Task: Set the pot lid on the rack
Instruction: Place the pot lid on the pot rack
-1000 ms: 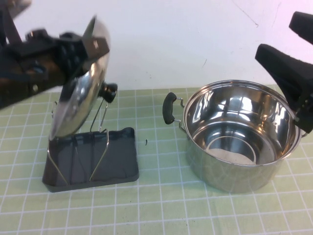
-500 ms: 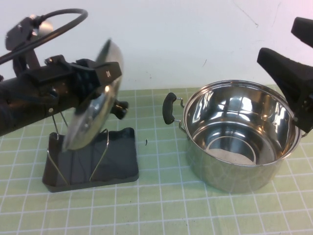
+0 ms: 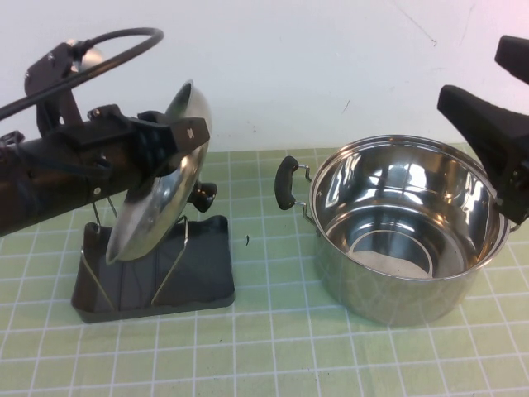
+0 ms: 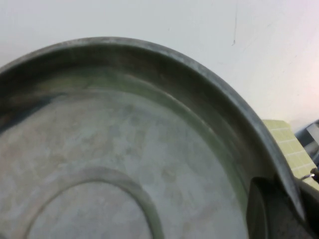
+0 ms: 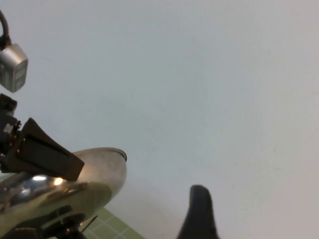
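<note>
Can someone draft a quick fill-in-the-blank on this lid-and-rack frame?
1. The left gripper is shut on the rim of the ____.
2. The pot lid is tilted above the ____.
3. The rack sits to the robot's ____ of the pot.
4. The right gripper hangs above the pot, holding ____.

Missing: pot lid; rack; left; nothing

Left side: you have the rack (image 3: 153,269) on the table (image 3: 273,347).
Above the rack: the pot lid (image 3: 157,194) hangs tilted on edge, its lower rim among the prongs, its knob (image 3: 202,194) facing the pot.
Left gripper (image 3: 178,132): clamped on the lid's upper rim.
Right side: the pot (image 3: 405,227) stands apart from the rack.
Right gripper (image 3: 496,136): you see it raised over the pot's far right edge.
</note>
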